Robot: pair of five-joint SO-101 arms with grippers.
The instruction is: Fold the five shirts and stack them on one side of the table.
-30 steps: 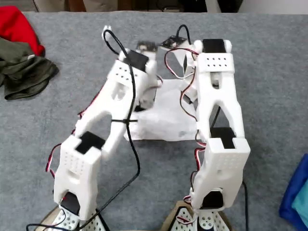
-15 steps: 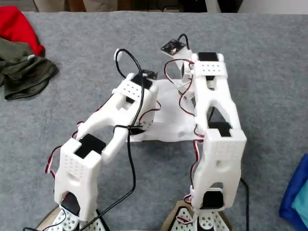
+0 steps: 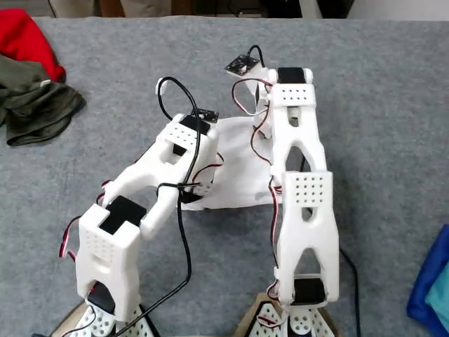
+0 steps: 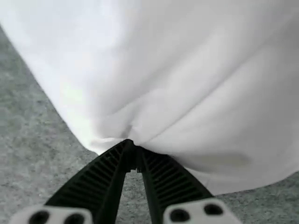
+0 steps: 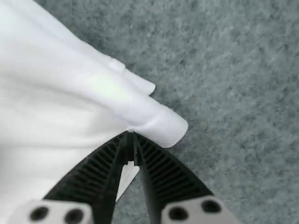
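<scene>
A white shirt (image 3: 242,165) lies in the middle of the grey table, partly hidden under both arms. My left gripper (image 4: 132,148) is shut, pinching a fold of the white shirt (image 4: 187,84) near its edge. My right gripper (image 5: 130,136) is shut too, gripping a rolled edge of the white shirt (image 5: 60,107) over bare grey cloth. In the high view the left arm (image 3: 168,158) covers the shirt's left part and the right arm (image 3: 295,133) its right part. A red shirt (image 3: 24,38) and a dark green shirt (image 3: 35,102) lie bunched at the far left.
A blue garment (image 3: 433,281) sticks in from the table's right edge. Grey tabletop (image 3: 393,105) lies bare to the right and beyond the arms. Cables loop over the left arm.
The left arm has drawn back toward its base. The left arm sank lower over the shirt; the right arm shifted slightly left.
</scene>
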